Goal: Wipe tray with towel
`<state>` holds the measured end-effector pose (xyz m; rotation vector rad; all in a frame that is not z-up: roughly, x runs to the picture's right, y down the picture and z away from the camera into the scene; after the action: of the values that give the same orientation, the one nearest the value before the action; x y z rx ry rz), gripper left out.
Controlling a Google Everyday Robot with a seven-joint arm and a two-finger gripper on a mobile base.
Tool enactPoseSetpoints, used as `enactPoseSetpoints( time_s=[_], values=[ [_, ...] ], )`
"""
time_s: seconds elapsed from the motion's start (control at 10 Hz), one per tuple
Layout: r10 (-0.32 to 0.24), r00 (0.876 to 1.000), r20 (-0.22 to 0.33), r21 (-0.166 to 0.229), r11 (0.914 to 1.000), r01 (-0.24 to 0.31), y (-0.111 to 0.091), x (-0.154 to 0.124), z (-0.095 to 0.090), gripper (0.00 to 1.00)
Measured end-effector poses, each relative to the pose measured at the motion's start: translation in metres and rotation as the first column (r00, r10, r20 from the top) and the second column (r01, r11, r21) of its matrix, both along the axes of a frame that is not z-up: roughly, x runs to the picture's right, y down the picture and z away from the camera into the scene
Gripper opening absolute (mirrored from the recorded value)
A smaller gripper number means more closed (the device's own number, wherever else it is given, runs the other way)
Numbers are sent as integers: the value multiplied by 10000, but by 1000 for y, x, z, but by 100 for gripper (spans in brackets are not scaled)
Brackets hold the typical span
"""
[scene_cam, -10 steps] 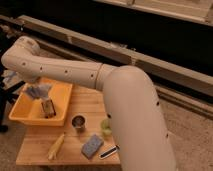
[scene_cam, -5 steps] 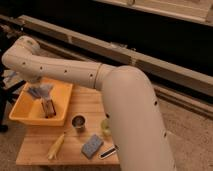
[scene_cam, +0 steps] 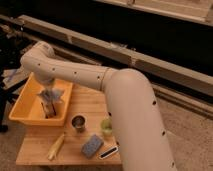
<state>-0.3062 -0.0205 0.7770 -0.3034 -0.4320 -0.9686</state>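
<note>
Nearest the camera, the robot's pale arm [scene_cam: 127, 120] fills the lower right. At the front of the wooden desk [scene_cam: 35, 150] lie a blue-grey sponge [scene_cam: 91, 145], a small black-and-white item [scene_cam: 107, 151] and a long yellowish object [scene_cam: 56, 146]. Just behind them stand a metal cup [scene_cam: 77, 122] and a greenish cup [scene_cam: 106, 126], the latter tight against the arm.

Farther back, on the desk's left end, sits the yellow tray [scene_cam: 22, 114]. The gripper [scene_cam: 48, 106] reaches down toward it, still well above the tray floor, over the right half. The towel [scene_cam: 51, 94], a crumpled grey-blue bundle, is bunched around the gripper. The gripper is shut, pinching the cloth.

The relation that matters is that the towel sits right at the gripper, with the bare tray floor lying to its left and toward the camera. The tray's long axis seems to run from its near edge to its far edge, so a wiping stroke probably has most room along that line. Beyond the tray are dark rails and shadow.

Compared with a second ago, the arm's rounded joint [scene_cam: 37, 57] has shifted right, over the tray. The towel bundle has moved slightly right with it, and the desk items are unchanged.
</note>
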Motion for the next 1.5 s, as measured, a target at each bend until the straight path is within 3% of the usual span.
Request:
enactPoseSetpoints(
  time_s=[0.4, 1.0, 1.3, 1.5],
  values=[
    [-496, 9987, -126, -322, 9983, 492, -6, -14, 32, 0],
    [-779, 9917, -1021, -912, 9935, 686, -17, -9, 100, 0],
    [-693, 9878, -1392, -679, 9959, 603, -29, -12, 116, 0],
    [-638, 9812, -1822, -127, 9980, 625, -36, -18, 122, 0]
  ],
)
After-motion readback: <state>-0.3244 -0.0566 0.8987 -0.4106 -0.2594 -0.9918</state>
